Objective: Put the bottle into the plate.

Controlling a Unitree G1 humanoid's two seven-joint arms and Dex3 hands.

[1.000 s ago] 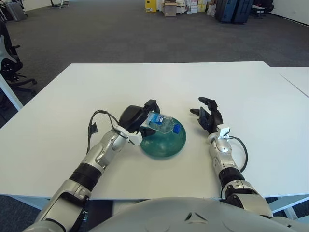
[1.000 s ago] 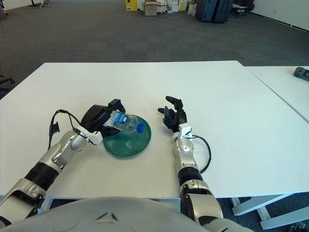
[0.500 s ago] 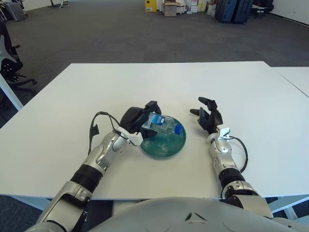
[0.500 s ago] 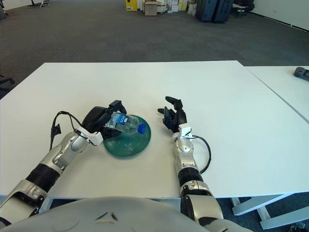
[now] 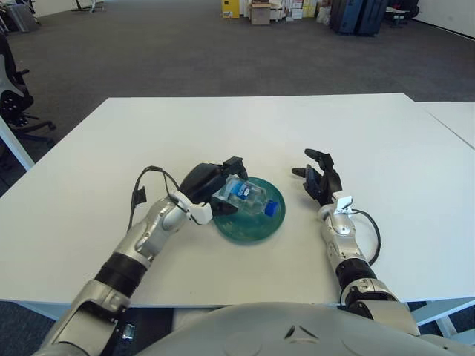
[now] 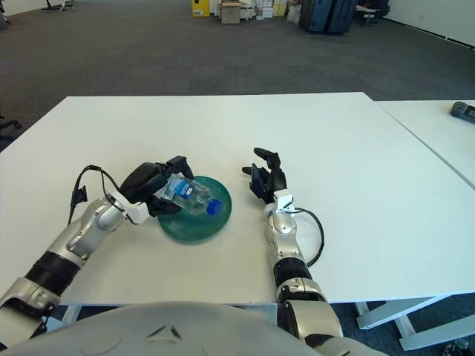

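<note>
A small clear plastic bottle (image 5: pixel 245 196) with a blue cap and blue label lies tilted over the teal plate (image 5: pixel 252 223), cap pointing right and down. My left hand (image 5: pixel 211 180) is at the plate's left rim, its dark fingers still curled around the bottle's base. Whether the bottle touches the plate I cannot tell. My right hand (image 5: pixel 318 178) shows to the right of the plate, fingers spread, holding nothing. The same bottle (image 6: pixel 189 196) and plate (image 6: pixel 200 226) appear in the right eye view.
The white table (image 5: pixel 371 133) stretches around the plate. A second white table (image 5: pixel 456 119) adjoins at the right, with a dark object (image 6: pixel 463 110) on it. An office chair (image 5: pixel 15 96) stands at far left; boxes and cases line the back of the room.
My left hand has drawn back a little to the left and risen slightly, tipping the bottle's cap end down toward the plate. The right hand has not moved.
</note>
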